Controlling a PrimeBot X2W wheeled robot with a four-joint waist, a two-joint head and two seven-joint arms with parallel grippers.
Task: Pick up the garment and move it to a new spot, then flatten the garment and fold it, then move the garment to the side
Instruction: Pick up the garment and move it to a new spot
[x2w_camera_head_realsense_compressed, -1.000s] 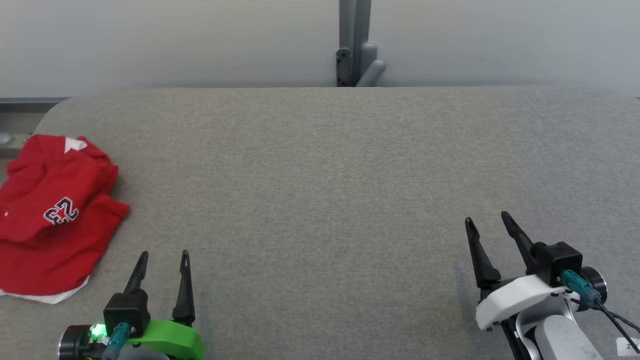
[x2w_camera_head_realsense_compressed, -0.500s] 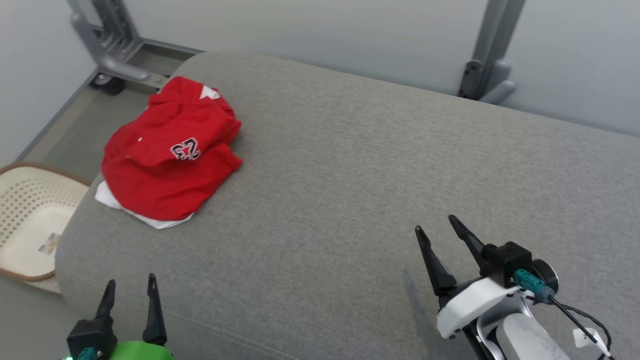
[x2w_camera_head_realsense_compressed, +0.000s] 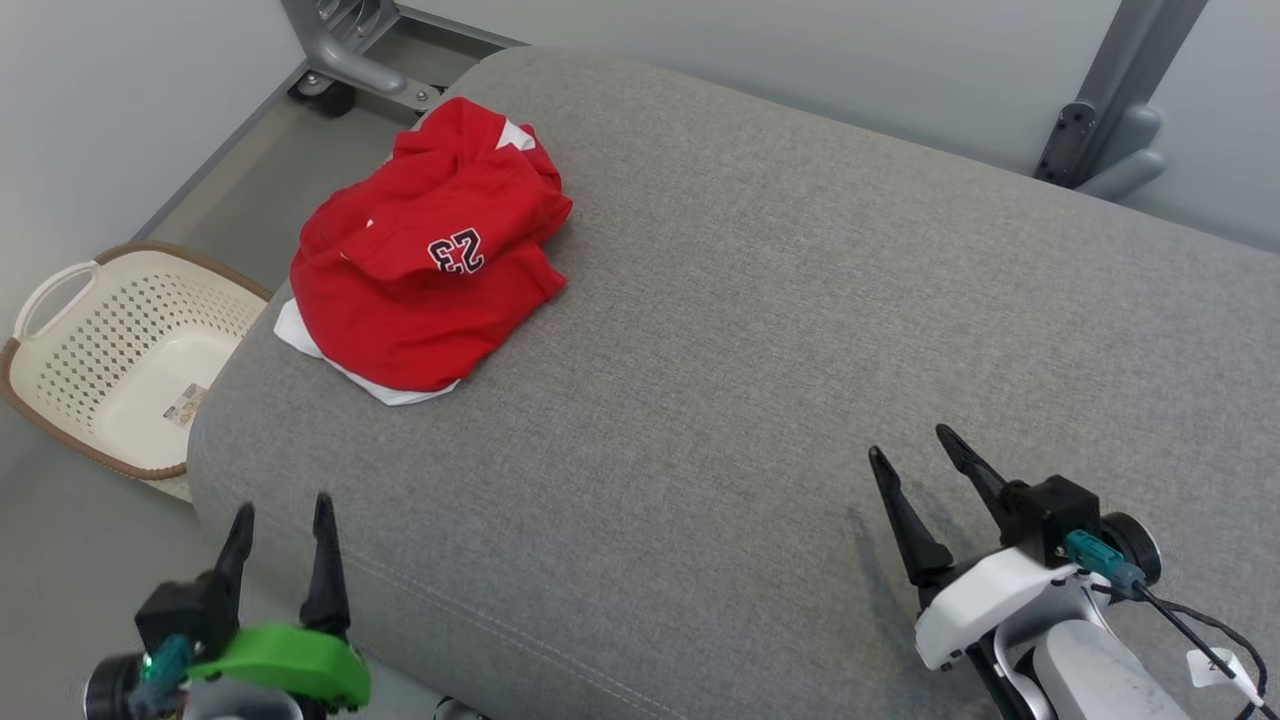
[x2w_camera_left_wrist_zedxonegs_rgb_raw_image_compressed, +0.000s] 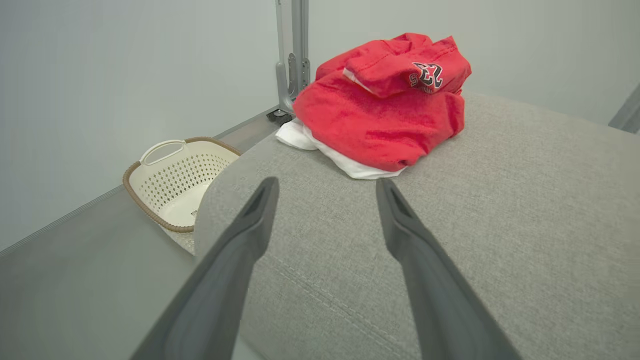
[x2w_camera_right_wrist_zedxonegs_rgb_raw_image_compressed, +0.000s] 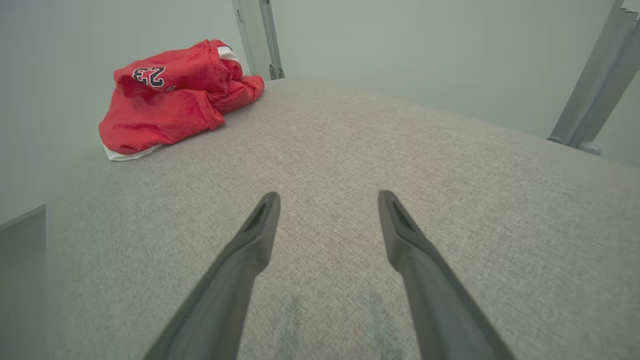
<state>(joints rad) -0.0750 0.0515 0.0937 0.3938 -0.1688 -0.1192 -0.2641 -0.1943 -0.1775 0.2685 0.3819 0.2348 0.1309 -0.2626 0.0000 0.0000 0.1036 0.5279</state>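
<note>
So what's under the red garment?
A strip of white fabric pokes out beneath the near edge of the red garment, on the grey padded surface. Whether it is lining or a separate piece is covered.

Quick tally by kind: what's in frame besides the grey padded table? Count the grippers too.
Red jersey: 1
Cream laundry basket: 1
Grippers: 2 (left gripper, right gripper, both open)
Total: 4

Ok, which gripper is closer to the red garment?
The left gripper, on the green mount: the garment lies ahead of it. The right gripper, white mount, is farther across the grey surface.
</note>
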